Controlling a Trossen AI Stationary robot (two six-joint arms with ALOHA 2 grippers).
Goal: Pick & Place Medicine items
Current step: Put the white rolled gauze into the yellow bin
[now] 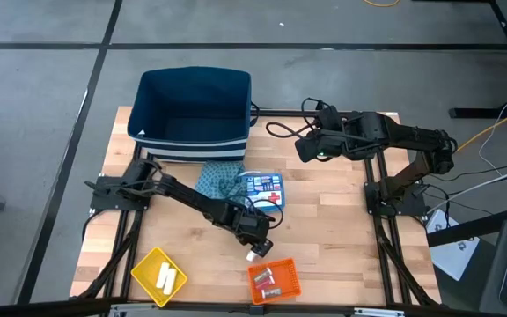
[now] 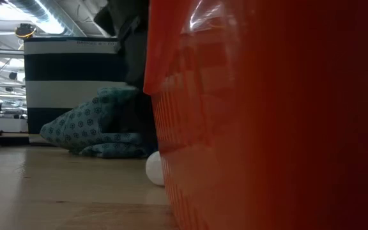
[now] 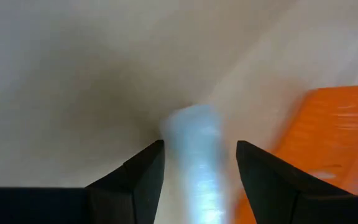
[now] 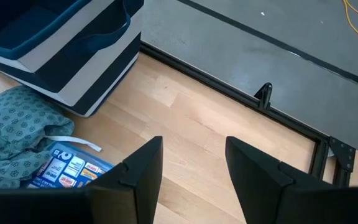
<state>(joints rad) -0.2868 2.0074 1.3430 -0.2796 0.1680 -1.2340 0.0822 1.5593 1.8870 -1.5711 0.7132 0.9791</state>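
Observation:
My left gripper (image 1: pixel 257 249) is open, low over the near middle of the table, just beyond the orange tray (image 1: pixel 274 280). A white cylinder (image 3: pixel 194 163) lies between its fingers; its round end (image 2: pixel 153 168) shows by the tray's wall, seemingly on the wood. The orange tray holds a few small items (image 1: pixel 268 282). Two white cylinders (image 1: pixel 167 278) lie in the yellow tray (image 1: pixel 157 276). The blue-and-white box (image 1: pixel 262 187) lies flat at mid-table. My right gripper (image 4: pixel 191 174) is open, raised over the far right, touching nothing. My left gripper stands with one finger on each side of the white cylinder (image 3: pixel 194 163), pointing down along it. A gap shows between the cylinder and one finger (image 3: pixel 260 174). Whether the other finger (image 3: pixel 145 174) touches it, I cannot tell.
A teal patterned cloth (image 1: pixel 218 180) lies bunched beside the box, in front of a navy-and-white striped bin (image 1: pixel 194 110) at the far edge. The black frame rails (image 1: pixel 372 211) run along both sides. Bare wood (image 1: pixel 324 238) lies at the right of the table.

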